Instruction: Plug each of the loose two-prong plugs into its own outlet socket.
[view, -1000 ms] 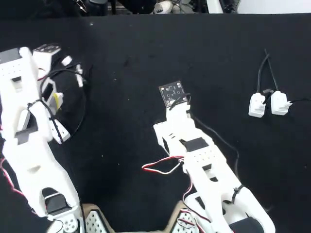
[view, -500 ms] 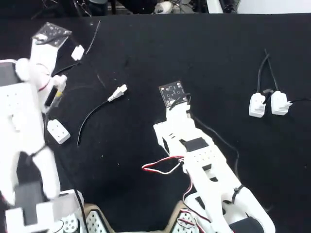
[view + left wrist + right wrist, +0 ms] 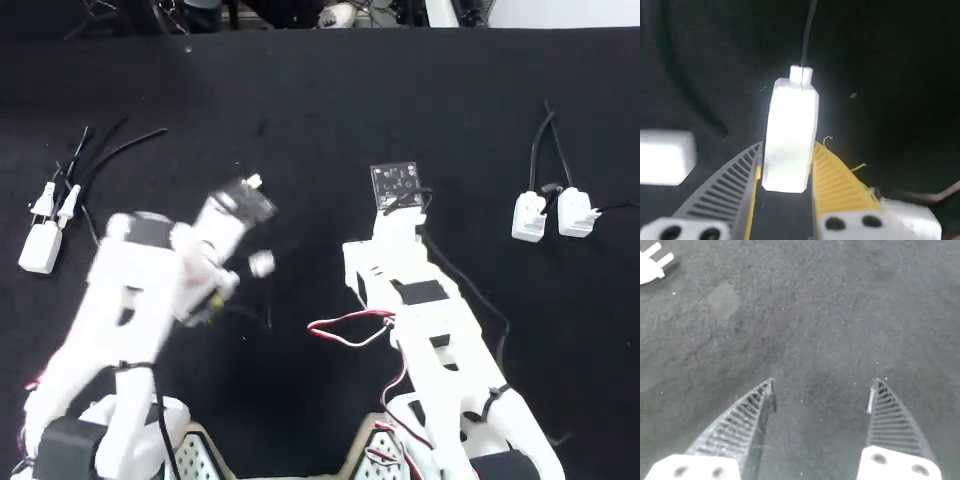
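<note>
My left gripper (image 3: 787,150) is shut on a white plug (image 3: 790,132) whose black cable runs off its far end. Seen from above, that gripper (image 3: 236,206) is left of the table's centre, with a white block (image 3: 262,263) just beside it, which is also in the wrist view (image 3: 665,157). Two loose plugs (image 3: 55,203) and a white socket (image 3: 40,248) lie at the far left. Two white corded pieces (image 3: 550,214) sit side by side at the far right. My right gripper (image 3: 823,385) stands open over bare cloth near the centre (image 3: 397,183); a two-prong plug (image 3: 651,262) lies ahead of it.
The black cloth (image 3: 320,100) covers the whole table. Black cables (image 3: 110,150) trail from the plugs at the left, and another pair (image 3: 545,145) runs back from the pieces at the right. A red and white wire (image 3: 350,330) loops off the right arm.
The left arm swung from the far left edge toward the middle and now holds a white plug. The plugs and socket at the left were hidden by the arm and are now in view. The right arm shifted slightly right.
</note>
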Robot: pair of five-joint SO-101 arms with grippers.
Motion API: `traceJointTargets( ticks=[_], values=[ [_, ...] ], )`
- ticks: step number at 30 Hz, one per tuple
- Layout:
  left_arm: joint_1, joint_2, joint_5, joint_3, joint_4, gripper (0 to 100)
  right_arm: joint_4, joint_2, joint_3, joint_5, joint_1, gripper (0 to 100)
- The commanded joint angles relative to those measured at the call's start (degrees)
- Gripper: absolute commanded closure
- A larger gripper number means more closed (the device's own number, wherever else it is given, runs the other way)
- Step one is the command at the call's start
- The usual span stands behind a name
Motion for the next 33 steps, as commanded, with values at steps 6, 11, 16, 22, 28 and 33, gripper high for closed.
traceJointTargets(
  ticks=[6,11,16,22,28,33],
  values=[
    [0.57,-2.29,15.12,10.86,-15.47,72,-1.41,-0.31,-2.42,-0.62,1.32,71.9],
    [-5.49,-1.76,11.60,10.59,-15.91,77,-1.41,-0.31,-2.42,-0.62,1.32,71.9],
    [-13.41,-1.67,8.35,11.12,-19.25,78,-1.41,-0.31,-2.42,-0.62,1.23,71.9],
    [-16.13,-1.67,8.53,11.12,-24.62,78,-1.41,-0.13,-2.33,-0.62,1.23,71.9],
    [-16.75,-2.37,8.26,9.19,-24.35,78,-1.41,-0.13,-2.33,-0.62,1.23,71.9],
    [-18.59,-1.67,8.26,9.80,-26.37,78,-1.41,-0.13,-2.33,-0.62,1.23,71.9]
  ],
)
